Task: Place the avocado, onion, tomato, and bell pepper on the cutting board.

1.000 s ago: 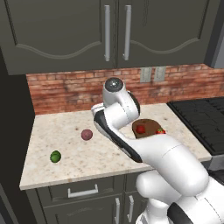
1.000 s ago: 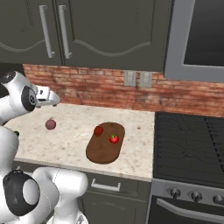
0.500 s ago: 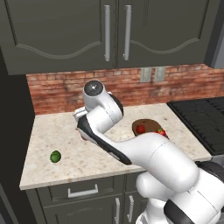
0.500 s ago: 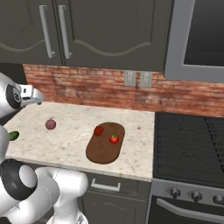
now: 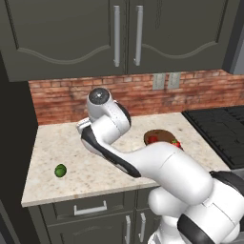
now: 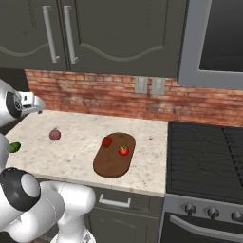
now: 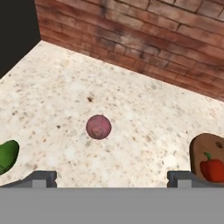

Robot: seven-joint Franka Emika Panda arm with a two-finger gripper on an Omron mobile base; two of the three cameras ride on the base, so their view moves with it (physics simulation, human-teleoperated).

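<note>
1. The two-finger gripper (image 7: 112, 177) stood wide and empty, its dark tips far apart at the bottom of the hand view, with the dull pinkish-purple round onion (image 7: 98, 127) lying on the speckled pale stone counter (image 7: 52, 96) ahead of them and between their lines.
2. The small dark-green glossy avocado (image 5: 60, 170) sat alone near the counter's front left corner, well apart from the onion; the hand view caught it at its left edge.
3. The bright-red glossy tomato with the green leafy top (image 6: 124, 151) and the darker-red lumpy bell pepper (image 6: 107, 141) already lay on the flat dark-brown wooden cutting board (image 6: 112, 163), so two foods were left, in my judgement.
4. Risk: the onion was round and on a smooth top, so an off-centre closing could have squeezed it out sideways and sent it rolling toward the red brick wall (image 7: 144, 39).
5. Risk: a descent too fast or too low could have driven the tips onto the counter.
6. Risk: the board already held two foods (both in its far half), so a careless release could have knocked one or let the onion roll off.
7. Risk: the avocado lay near the front edge, and a nudge could have pushed it over.
</note>
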